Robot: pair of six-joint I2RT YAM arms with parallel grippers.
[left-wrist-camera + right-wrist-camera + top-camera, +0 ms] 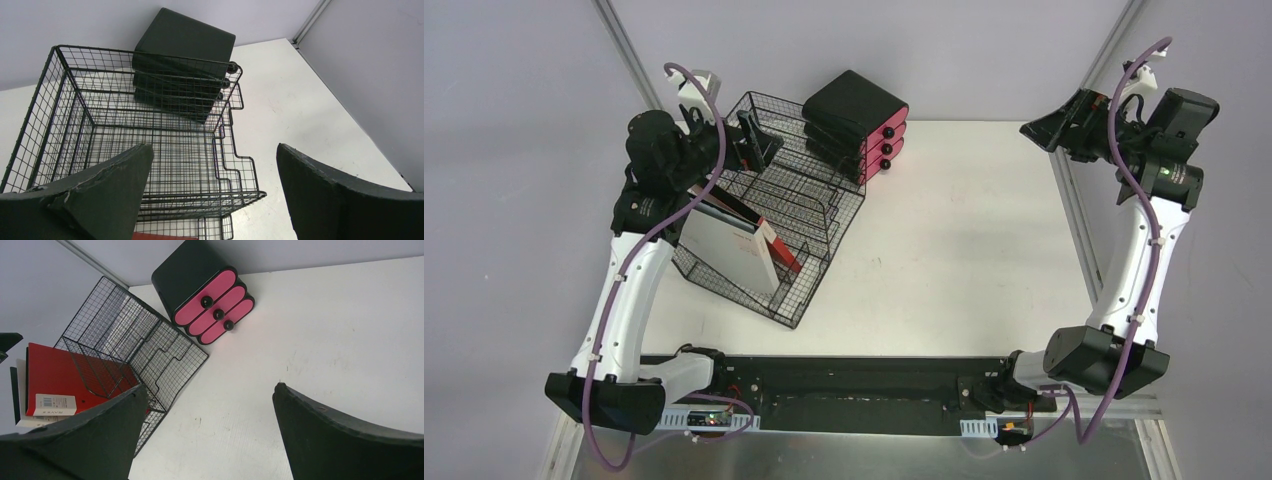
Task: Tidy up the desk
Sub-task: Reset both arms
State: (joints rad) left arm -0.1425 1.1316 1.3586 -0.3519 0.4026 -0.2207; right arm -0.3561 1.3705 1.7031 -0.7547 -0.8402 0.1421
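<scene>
Black mounting rail (844,378) before white desk (954,250); grey walls (924,50)

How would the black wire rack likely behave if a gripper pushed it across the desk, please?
The wire rack is probably light and stiff, being open mesh, so it should slide over the desk without bending. The notebooks stand at one end, so it may pivot around that heavier end. Thin wires offer little flat contact, so a push could slip.
</scene>
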